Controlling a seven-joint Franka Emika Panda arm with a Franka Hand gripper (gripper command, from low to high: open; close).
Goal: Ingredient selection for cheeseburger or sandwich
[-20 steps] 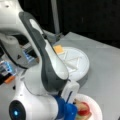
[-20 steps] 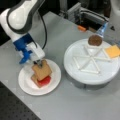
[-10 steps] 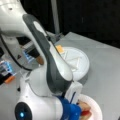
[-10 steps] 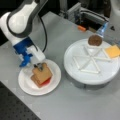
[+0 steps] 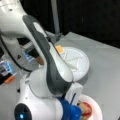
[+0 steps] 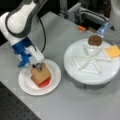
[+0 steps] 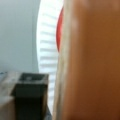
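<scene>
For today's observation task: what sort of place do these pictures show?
Probably a robotics lab bench: a grey table, a white robot arm, toy sandwich on a paper plate.

Small white paper plate (image 6: 27,86) sits at a front view's lower left on the grey table (image 6: 57,30); stack on it: tan-brown toast square (image 6: 41,73) on top, red tomato round (image 6: 45,83) poking out beneath at its near right edge. Gripper (image 6: 37,66) holds the toast pinched between its fingers at its far edge. Large white round divided tray (image 6: 75,72) lies right of the plate, just beside it. On the tray's far side: dark brown patty (image 6: 95,40); yellow cheese square (image 6: 112,51) right of it. Wrist view: toast (image 7: 92,65) fills the right, tomato (image 7: 59,30) behind it, plate rim (image 7: 46,45) left.
</scene>
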